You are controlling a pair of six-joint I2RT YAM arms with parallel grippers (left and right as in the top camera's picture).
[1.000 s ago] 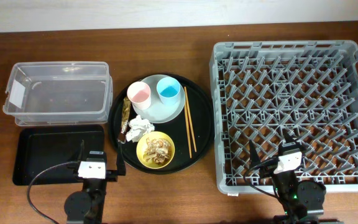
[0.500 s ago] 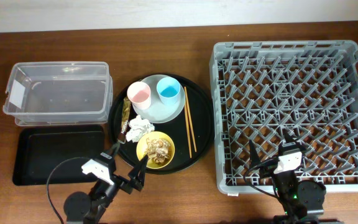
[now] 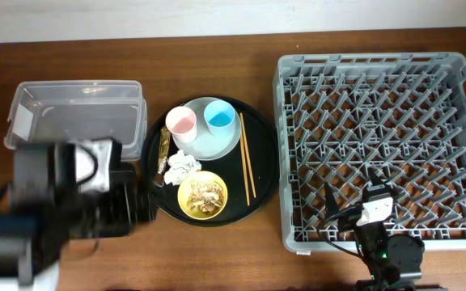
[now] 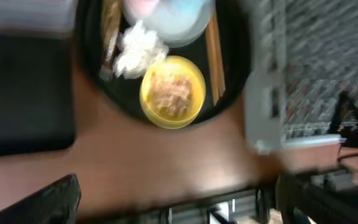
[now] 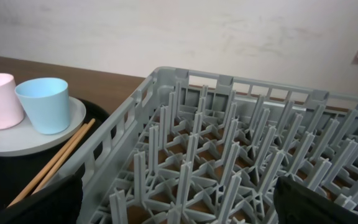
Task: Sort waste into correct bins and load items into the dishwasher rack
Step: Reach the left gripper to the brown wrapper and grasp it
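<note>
The yellow bowl [image 3: 202,195] with food scraps, a crumpled tissue [image 3: 181,166], the brown-gold wrapper [image 3: 163,153], the chopsticks [image 3: 247,168] and a grey plate [image 3: 209,139] carrying the pink cup [image 3: 180,122] and the blue cup [image 3: 219,115] lie on the round black tray [image 3: 261,162]. My left arm [image 3: 55,202] is a raised blur at the left. My left gripper [image 4: 179,210] is open, high above the shallow black tray. My right gripper [image 3: 354,198] is open over the rack's [image 3: 383,137] front edge and is also open in its wrist view [image 5: 179,205].
The clear tub [image 3: 75,117] stands at the back left. The shallow black tray [image 4: 23,93] lies in front of it, mostly hidden by my left arm in the overhead view. The rack fills the right half of the table.
My left arm has lifted from the table's front edge and swung up towards the camera, now a large blur over the shallow black tray. The right arm has not moved.
</note>
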